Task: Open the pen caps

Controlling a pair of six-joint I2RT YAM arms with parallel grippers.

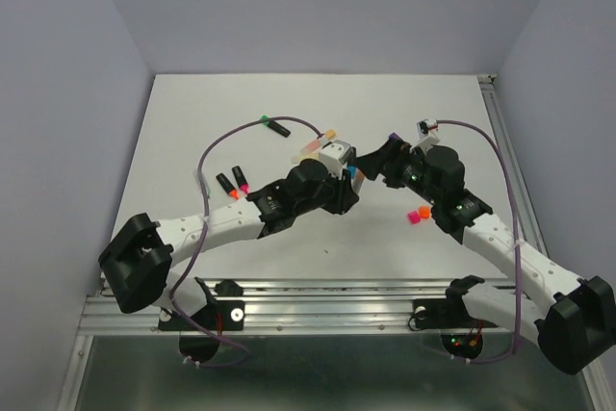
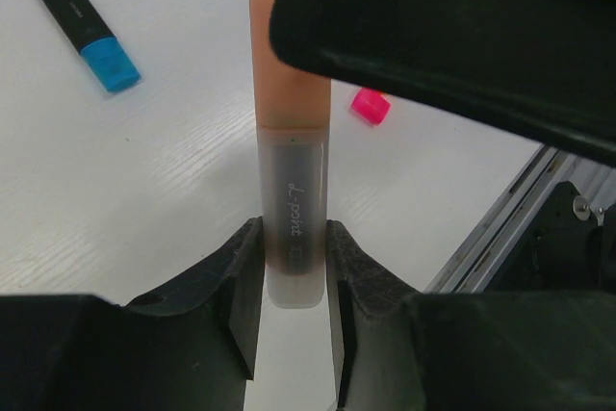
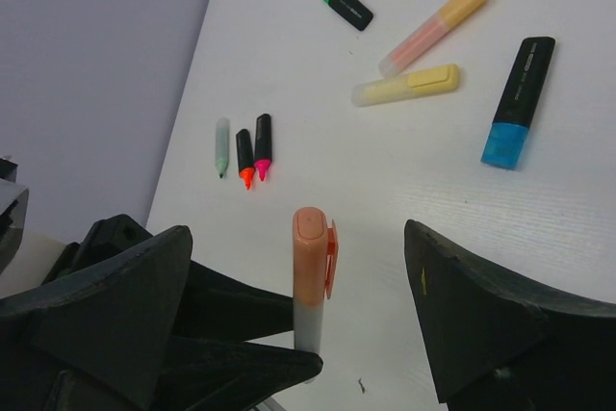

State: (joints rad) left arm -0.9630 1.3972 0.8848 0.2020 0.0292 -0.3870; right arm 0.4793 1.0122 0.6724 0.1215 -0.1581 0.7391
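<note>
Over mid-table: peach cap lined up for pulling

Left gripper [image 2: 294, 243] is pinched on the barrel of a pastel marker [image 2: 292, 180], holding it upright. The right gripper [image 3: 296, 238] gapes wide, fingers either side of the peach cap [image 3: 310, 257], not gripping. Three uncapped pens [image 3: 244, 153] lie toward the table's [image 1: 192, 141] left edge, and a loose pink cap [image 2: 369, 106] nearer the front edge. Five capped markers [image 3: 414, 84] toward the far edge look still to do

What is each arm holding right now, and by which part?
The left gripper grips a pastel marker by its barrel end, opposite the peach cap. The right gripper is open around that cap, holding nothing.
</note>
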